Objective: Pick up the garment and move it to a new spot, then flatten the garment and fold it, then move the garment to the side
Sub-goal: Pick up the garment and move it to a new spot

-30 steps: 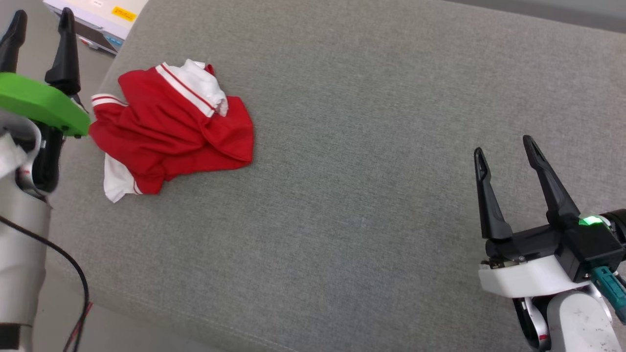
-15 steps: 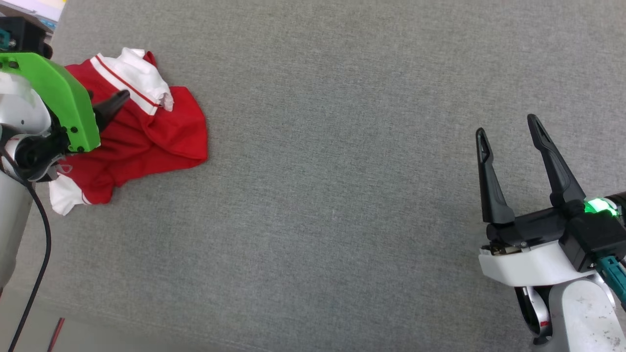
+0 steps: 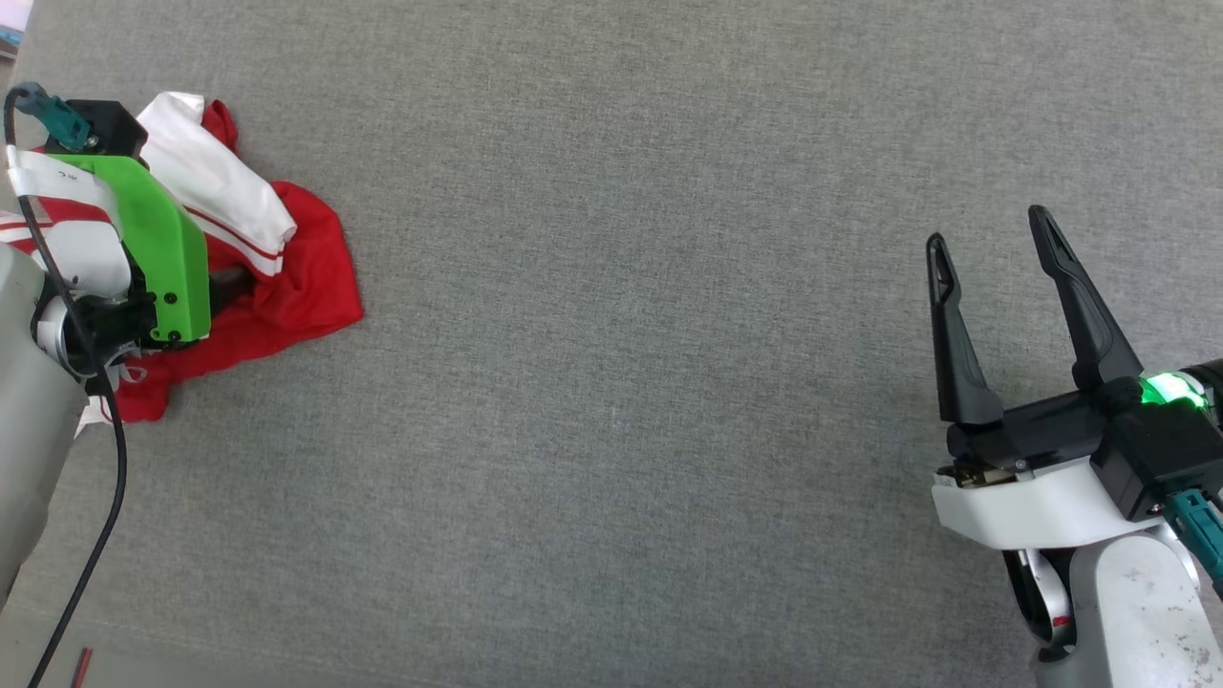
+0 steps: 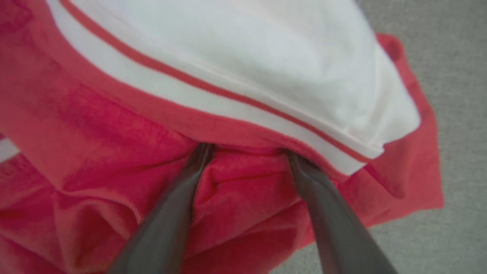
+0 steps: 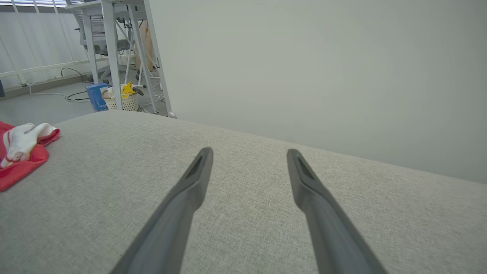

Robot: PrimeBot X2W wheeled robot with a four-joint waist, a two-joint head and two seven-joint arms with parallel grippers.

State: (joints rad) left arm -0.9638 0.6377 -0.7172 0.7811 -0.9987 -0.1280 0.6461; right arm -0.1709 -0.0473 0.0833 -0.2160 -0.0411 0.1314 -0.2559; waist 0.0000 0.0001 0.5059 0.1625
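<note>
My left pincer [image 4: 247,154] has dropped onto the shirt [image 3: 306,287], fingers apart, tips under its white sleeve fold, nothing clamped yet. The right pincer [image 3: 987,229] is apart, well away. Pick-up starting.

Your left wrist bracket [image 3: 158,253]: green, black screws, black cable [image 3: 117,459]. Right gripper [image 3: 984,225]: black fingers [image 3: 955,354], white base [image 3: 1027,516], green LED [image 3: 1161,390].

The right end effector [image 5: 249,151], jaws wide apart, hangs over the grey surface [image 5: 114,163]; the garment [image 5: 23,156] (red, white sleeve on top) lies crumpled far left.
</note>
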